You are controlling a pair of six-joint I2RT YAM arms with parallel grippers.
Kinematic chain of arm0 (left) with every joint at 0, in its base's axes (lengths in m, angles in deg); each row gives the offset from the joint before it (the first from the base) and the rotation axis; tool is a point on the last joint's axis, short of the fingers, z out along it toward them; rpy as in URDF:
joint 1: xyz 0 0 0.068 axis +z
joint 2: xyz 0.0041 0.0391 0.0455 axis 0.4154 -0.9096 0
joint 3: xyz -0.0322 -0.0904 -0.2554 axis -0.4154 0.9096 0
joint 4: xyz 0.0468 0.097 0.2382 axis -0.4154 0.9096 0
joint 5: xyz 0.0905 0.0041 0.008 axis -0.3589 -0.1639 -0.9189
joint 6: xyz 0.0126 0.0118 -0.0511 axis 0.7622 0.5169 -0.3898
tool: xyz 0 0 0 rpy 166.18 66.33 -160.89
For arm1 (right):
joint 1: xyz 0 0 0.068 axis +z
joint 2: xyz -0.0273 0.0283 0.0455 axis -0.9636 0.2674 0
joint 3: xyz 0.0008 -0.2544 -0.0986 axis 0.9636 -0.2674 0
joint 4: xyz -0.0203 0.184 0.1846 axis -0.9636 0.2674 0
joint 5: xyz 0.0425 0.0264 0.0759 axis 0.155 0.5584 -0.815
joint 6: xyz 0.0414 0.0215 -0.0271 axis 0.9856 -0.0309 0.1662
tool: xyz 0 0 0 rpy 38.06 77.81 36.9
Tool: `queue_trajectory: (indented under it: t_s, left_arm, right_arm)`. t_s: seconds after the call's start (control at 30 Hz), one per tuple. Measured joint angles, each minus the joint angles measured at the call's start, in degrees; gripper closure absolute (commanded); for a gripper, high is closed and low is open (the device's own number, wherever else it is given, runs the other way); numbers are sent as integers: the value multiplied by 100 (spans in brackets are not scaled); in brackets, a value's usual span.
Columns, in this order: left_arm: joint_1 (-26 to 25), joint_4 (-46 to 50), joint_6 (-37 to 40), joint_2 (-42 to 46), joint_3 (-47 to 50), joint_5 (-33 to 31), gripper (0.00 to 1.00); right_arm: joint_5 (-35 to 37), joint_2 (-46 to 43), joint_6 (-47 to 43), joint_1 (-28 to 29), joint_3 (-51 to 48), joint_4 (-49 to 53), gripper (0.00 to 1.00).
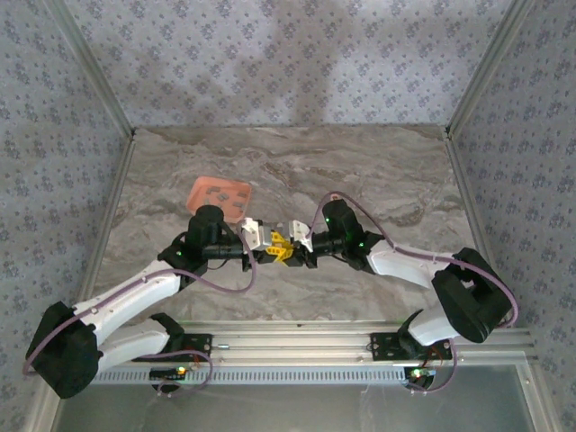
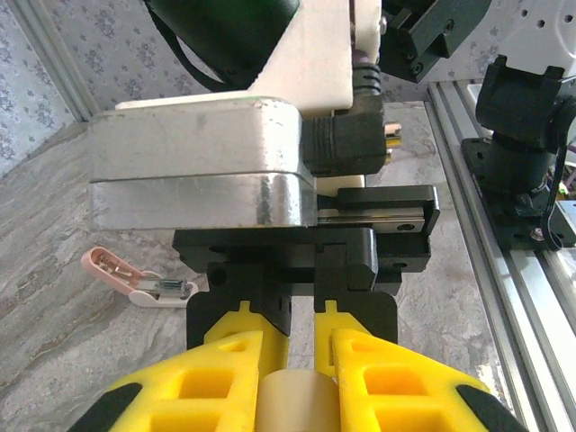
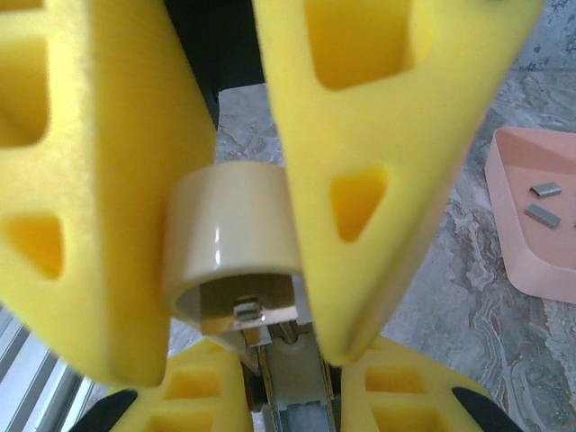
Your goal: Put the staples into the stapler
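My left gripper (image 2: 290, 335) is shut on a cream rounded hollow piece (image 2: 295, 400). In the right wrist view that cream piece (image 3: 236, 236) sits between the left gripper's big yellow fingers (image 3: 387, 135), and a metal channel (image 3: 292, 378) runs out from under it. My right gripper (image 3: 290, 364) is shut on that channel. Both grippers meet at mid-table (image 1: 283, 251). A pink-and-white stapler (image 2: 135, 279) lies spread open on the table beyond them. Several dark grey staples (image 3: 543, 213) lie in the salmon tray (image 3: 531, 265).
The salmon tray (image 1: 219, 196) sits on the marble table behind the left arm. An aluminium rail (image 1: 297, 346) runs along the near edge. Patterned walls (image 1: 288, 54) close in the back and both sides.
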Motion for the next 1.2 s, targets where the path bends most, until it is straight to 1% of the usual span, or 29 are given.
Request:
queue_trajectory:
  t_s: [0.03,0.07,0.13,0.17,0.2,0.3,0.4,0.47,0.63,0.77,0.9,1.07,1.2]
  left_arm:
    - [-2,-7,-11,20,0,-44,52]
    - [-2,-31,-28,39,0,-133,41]
    - [-7,-116,-166,83,0,-330,14]
    - [-7,-173,-260,118,4,-494,6]
    - [-7,-214,-385,153,4,-708,2]
    - [-7,-293,-874,186,4,-1451,2]
    - [-4,-219,-1252,162,4,-2146,2]
    - [-4,-179,-1482,105,7,-2557,2]
    - [-4,-142,-1956,-168,109,-3274,2]
    - [-4,-105,-2210,-463,140,-3622,1]
    - [-4,-76,-2358,-645,140,-3797,2]
    - [-4,-39,-2452,-872,138,-3921,2]
    - [-7,4,-2514,-999,120,-3939,2]
  right_arm:
    - [-20,0,2,-13,0,-15,83]
    - [-24,0,26,-31,0,-24,83]
    - [-13,0,85,-118,-2,-24,83]
    - [7,-7,146,-173,-9,-26,83]
    - [68,-28,260,-254,-33,-33,83]
    - [339,-157,739,-592,-181,-22,84]
    - [870,-227,1438,-1088,-201,319,85]
    - [1298,-225,1810,-1379,-90,796,87]
    - [2612,-2,2673,-2004,695,2229,87]
    - [3519,282,3185,-2249,1165,2870,87]
    - [4144,870,3556,-2308,1652,3403,87]
    - [4540,1469,3901,-2310,2026,3788,86]
    - [4712,1663,4148,-2310,2120,3952,86]
